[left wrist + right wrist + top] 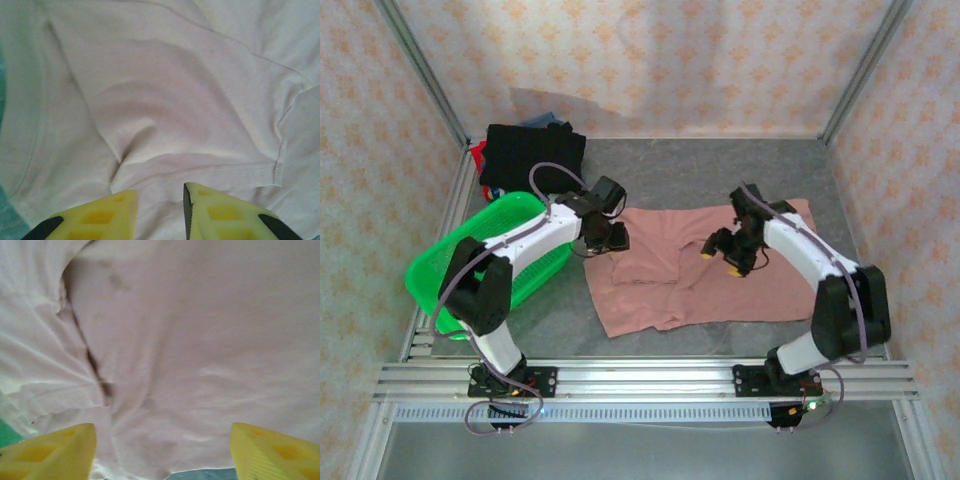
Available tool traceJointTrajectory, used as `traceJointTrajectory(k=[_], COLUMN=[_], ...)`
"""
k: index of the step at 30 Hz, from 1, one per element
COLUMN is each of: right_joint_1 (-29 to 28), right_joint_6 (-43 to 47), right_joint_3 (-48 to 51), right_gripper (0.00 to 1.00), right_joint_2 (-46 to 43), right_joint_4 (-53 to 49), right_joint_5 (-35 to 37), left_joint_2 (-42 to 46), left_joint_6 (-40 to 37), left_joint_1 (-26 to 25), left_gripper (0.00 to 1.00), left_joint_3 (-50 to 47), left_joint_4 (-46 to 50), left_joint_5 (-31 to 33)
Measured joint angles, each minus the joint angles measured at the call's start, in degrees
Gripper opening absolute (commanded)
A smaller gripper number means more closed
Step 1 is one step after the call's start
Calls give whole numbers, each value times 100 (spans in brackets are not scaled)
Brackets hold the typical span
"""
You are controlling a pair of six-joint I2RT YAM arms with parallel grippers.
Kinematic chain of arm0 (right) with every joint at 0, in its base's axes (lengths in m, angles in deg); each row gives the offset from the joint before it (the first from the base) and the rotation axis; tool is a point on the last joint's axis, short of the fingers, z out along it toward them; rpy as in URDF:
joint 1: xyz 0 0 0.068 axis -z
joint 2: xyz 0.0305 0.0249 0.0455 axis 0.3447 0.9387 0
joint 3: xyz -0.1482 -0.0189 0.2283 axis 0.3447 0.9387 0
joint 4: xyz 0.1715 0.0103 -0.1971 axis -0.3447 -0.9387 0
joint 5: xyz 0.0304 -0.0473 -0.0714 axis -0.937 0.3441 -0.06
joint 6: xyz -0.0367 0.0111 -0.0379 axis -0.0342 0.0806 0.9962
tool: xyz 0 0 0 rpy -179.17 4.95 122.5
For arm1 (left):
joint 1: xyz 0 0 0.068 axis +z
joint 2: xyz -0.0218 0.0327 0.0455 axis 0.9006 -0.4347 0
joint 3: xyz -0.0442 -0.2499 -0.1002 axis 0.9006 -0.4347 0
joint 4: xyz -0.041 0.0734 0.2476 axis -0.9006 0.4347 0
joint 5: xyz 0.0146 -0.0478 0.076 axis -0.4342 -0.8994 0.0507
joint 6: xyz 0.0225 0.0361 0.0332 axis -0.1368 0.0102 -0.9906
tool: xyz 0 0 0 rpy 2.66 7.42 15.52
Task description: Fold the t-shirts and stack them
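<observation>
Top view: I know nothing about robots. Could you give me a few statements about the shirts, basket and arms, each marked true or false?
1. The pink t-shirt lies spread on the table. True.
2. The green basket sits right of it. False: it is on the left.
3. The right end effector is open above the pink t-shirt. True.
4. The black folded shirt is inside the basket. False: it lies behind the basket, in the far left corner.
</observation>
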Motion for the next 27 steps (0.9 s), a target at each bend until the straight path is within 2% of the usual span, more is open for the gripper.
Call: traceJointTrajectory(k=[5, 10, 17, 21, 27], right_joint_1=[262, 280, 540, 723, 863], right_joint_6=[-146, -315, -664, -852, -879], right_joint_3=[708, 1019, 1099, 699, -549], right_gripper=[76, 76, 76, 76, 76], right_joint_2=[-407, 28, 691, 1084, 2144], right_joint_4=[402, 1093, 1965, 2092, 2225], right_joint_5=[140, 129, 254, 310, 503], left_joint_2=[-295, -997, -1528, -1792, -2448], left_joint_6=[243, 417, 557, 555, 529], left_joint_1=[63, 103, 420, 671, 909], left_gripper=[32, 32, 29, 30, 31], left_joint_3=[-382, -293, 409, 780, 1814], left_joint_4=[-105, -361, -363, -361, -319], left_joint_5=[0, 4, 170, 243, 452])
